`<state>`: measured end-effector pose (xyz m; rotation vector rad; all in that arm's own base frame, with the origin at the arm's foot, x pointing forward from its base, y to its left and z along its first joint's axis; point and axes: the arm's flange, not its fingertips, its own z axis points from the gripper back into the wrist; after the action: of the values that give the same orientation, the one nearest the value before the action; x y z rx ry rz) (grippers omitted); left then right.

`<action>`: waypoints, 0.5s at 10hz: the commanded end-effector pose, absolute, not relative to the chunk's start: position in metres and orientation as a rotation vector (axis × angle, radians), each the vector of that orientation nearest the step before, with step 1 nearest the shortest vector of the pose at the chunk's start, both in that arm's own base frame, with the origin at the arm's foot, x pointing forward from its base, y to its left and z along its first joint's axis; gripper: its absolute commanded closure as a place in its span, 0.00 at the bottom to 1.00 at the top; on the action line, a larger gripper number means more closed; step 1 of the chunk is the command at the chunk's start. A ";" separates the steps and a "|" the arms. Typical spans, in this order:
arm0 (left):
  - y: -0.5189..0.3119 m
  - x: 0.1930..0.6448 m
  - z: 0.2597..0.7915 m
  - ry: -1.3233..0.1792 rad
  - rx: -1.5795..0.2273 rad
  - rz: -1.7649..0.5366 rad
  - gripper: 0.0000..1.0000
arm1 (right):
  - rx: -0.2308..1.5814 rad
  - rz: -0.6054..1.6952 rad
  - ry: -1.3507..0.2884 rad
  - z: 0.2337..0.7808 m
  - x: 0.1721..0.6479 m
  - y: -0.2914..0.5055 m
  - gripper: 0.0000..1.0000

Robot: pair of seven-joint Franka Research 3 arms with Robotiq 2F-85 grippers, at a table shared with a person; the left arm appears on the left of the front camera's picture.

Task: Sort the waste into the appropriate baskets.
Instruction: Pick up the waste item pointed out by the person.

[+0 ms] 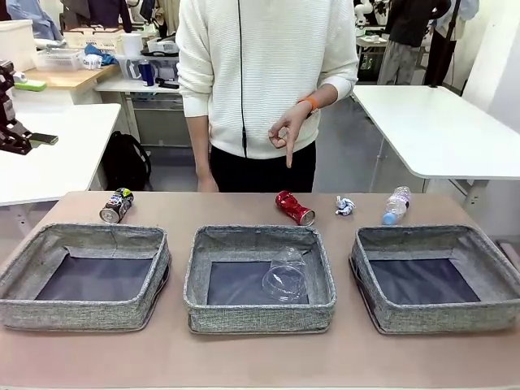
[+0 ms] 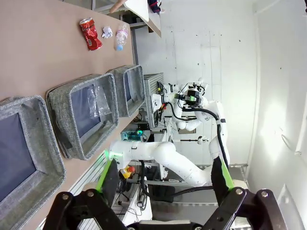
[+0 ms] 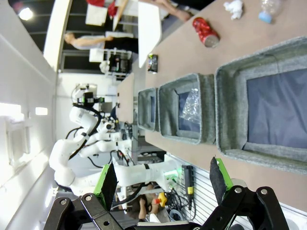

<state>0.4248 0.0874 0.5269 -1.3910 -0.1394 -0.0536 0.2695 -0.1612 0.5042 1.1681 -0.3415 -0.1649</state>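
Three grey woven baskets stand in a row: left (image 1: pixel 73 313), middle (image 1: pixel 258 315), right (image 1: pixel 443 317). A clear plastic cup (image 1: pixel 284 278) lies on its side in the middle one. Behind them on the table lie a dark printed can (image 1: pixel 116 205), a crushed red can (image 1: pixel 294 208), a white paper wad (image 1: pixel 345 206) and a small clear bottle (image 1: pixel 396 205). The person's hand (image 1: pixel 288 130) points down over the red can. My left gripper (image 2: pixel 163 179) is open and high off the table, holding nothing. My right gripper (image 3: pixel 163 179) is open too, also well clear of the baskets.
The person stands at the table's far edge, behind the middle basket. White tables stand beyond at the left and right. A strip of bare tabletop (image 1: pixel 260 357) runs in front of the baskets.
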 end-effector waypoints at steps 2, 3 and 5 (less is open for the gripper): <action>0.089 0.422 0.527 -0.138 -1.394 -0.071 0.00 | 1.187 -0.144 -0.367 0.504 0.270 -0.159 0.00; 0.089 0.422 0.527 -0.138 -1.394 -0.071 0.00 | 1.187 -0.144 -0.367 0.504 0.270 -0.159 0.00; 0.089 0.422 0.527 -0.138 -1.394 -0.071 0.00 | 1.079 0.006 -0.360 0.519 0.288 -0.121 0.00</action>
<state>0.4247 0.0874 0.5267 -1.3911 -0.1391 -0.0534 0.2743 -0.1497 0.5080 1.1450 -0.3389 -0.1130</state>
